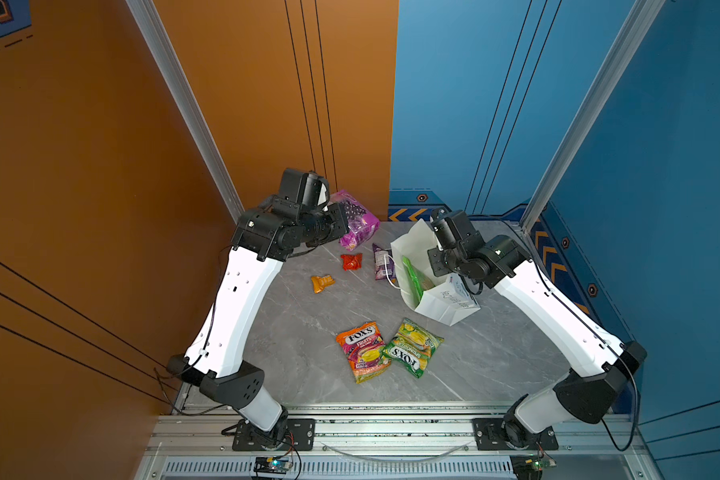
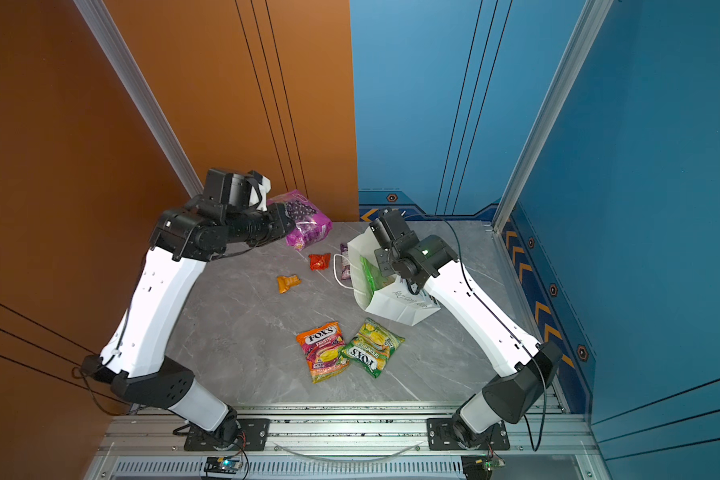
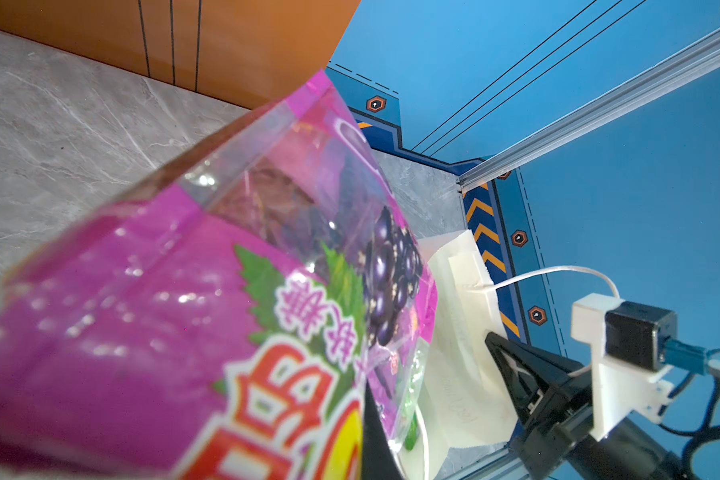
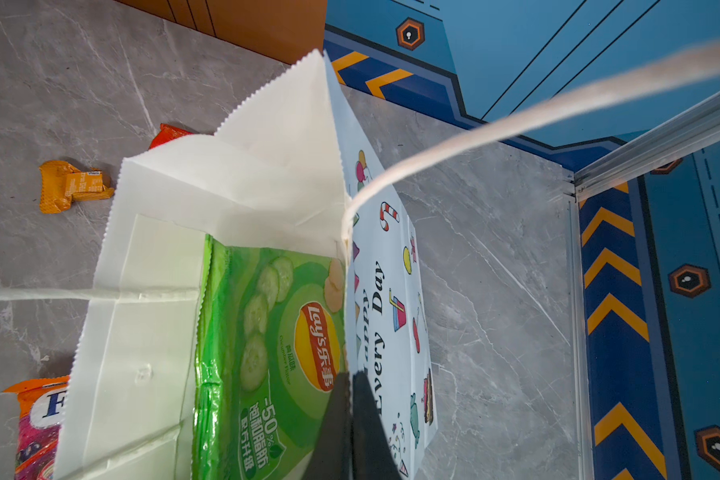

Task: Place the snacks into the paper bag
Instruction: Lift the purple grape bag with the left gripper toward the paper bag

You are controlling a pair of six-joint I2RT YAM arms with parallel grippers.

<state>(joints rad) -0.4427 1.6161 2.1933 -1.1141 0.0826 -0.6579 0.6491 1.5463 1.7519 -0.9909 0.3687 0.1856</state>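
Magenta foil, glossy and crinkled, filled the left wrist view: the big purple packet (image 3: 184,311) was up at the far left of the bench (image 1: 300,332), and the left pincer (image 1: 337,222) had its jaws closed on the packet's edge, apparently with it lifted clear. Over on the right, the right pincer (image 4: 350,399) was pinched shut on the printed side wall of the paper bag (image 1: 445,307), holding the mouth open. And the green Lay's bag (image 4: 275,332) was already in there, standing against that wall. Out in the open lay the small red packet (image 1: 351,261) and small orange packet (image 1: 322,283), left of the bag, with a small purple packet (image 1: 380,262) just beside it. On the near side the orange FOX'S bag (image 1: 362,351) and green FOX'S bag (image 1: 412,347) lay touching. That purple packet looked light but slippery, soft and full of loose sweets, so a grip on the flat sealed edge seemed safest. The paper wall looked thin and easily creased, so the packet likely wanted a narrow-end-first drop beside the crisps.
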